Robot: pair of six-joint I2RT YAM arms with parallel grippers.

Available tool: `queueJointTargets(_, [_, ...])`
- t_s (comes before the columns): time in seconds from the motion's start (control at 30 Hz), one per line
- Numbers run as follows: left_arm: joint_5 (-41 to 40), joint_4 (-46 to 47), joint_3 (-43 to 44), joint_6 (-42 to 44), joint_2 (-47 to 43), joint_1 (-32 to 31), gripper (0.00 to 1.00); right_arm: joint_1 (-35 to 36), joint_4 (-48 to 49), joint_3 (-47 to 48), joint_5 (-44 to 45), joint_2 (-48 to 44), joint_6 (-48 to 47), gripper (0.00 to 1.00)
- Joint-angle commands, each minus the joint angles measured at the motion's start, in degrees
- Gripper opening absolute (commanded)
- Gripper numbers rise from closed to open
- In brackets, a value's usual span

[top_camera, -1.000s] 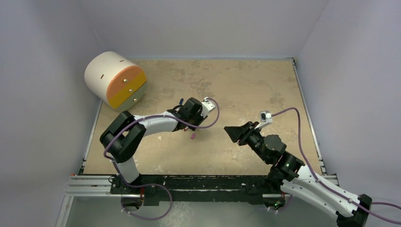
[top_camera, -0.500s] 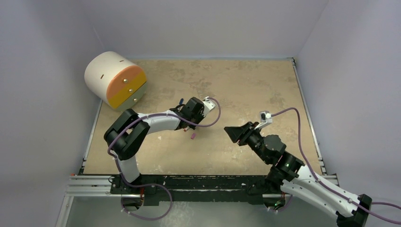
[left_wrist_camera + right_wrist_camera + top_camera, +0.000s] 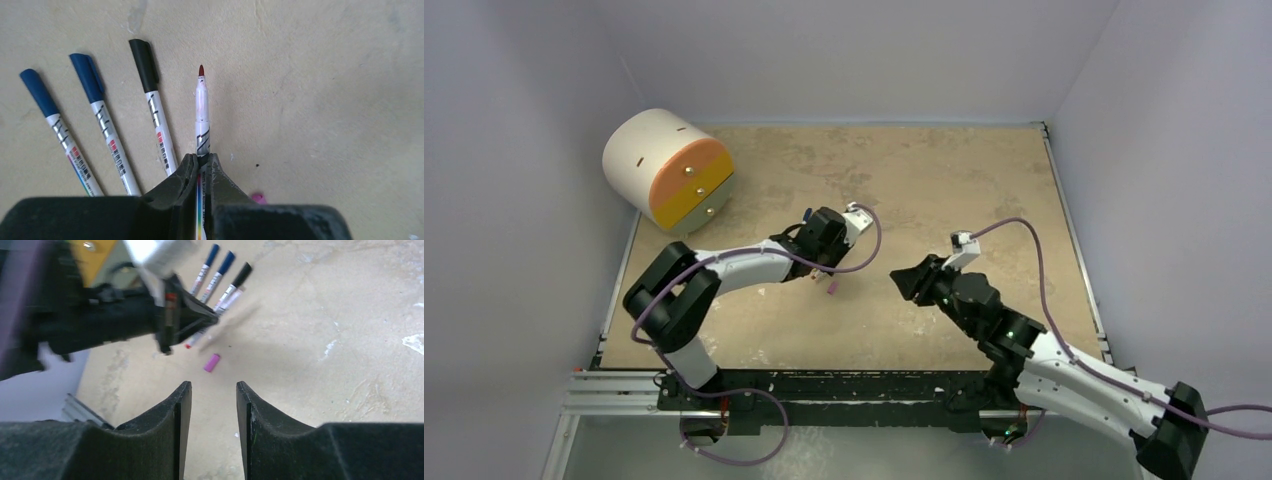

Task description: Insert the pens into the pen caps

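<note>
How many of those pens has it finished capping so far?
Three look done: two blue-capped pens and a black-capped pen lie on the table. In hand: the left jaws are shut on the bare red-tipped pen. Left: the pink cap, lying loose in front of the open right jaws.

Soft, even light is cast from above; faint shadows are seen on the table [image 3: 944,180]. The left gripper [image 3: 212,320] is blurred in the right wrist view; the red-tipped pen [image 3: 201,110] is blurred too.
</note>
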Motion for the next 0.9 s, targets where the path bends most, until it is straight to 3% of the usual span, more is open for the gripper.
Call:
queueJointTargets(0.0, [0.9, 8.3, -3.2, -3.7, -11.4, -0.1, 0.00, 0.1, -0.1, 6.2, 3.3, 9.1, -0.3, 0.42])
queueJointTargets(0.23, [-5.6, 14.9, -13.1, -9.5, -26.2, 0.0, 0.00, 1.3, -6.0, 19.9, 4.3, 30.2, 0.2, 0.56])
queueJointTargets(0.47, [-23.4, 13.3, -22.2, -17.9, -39.5, 0.1, 0.00, 3.9, -9.4, 32.7, 3.2, 45.0, 1.2, 0.51])
queueJointTargets(0.7, [-29.8, 5.2, -22.3, -18.3, -46.1, 0.0, 0.00, 7.4, -20.5, 46.9, 3.1, 60.2, 5.5, 0.44])
queueJointTargets(0.87, [-30.7, 4.3, -22.2, -18.9, -46.6, 0.0, 0.00, 8.4, -21.0, 48.8, 0.6, 64.6, 9.1, 0.41])
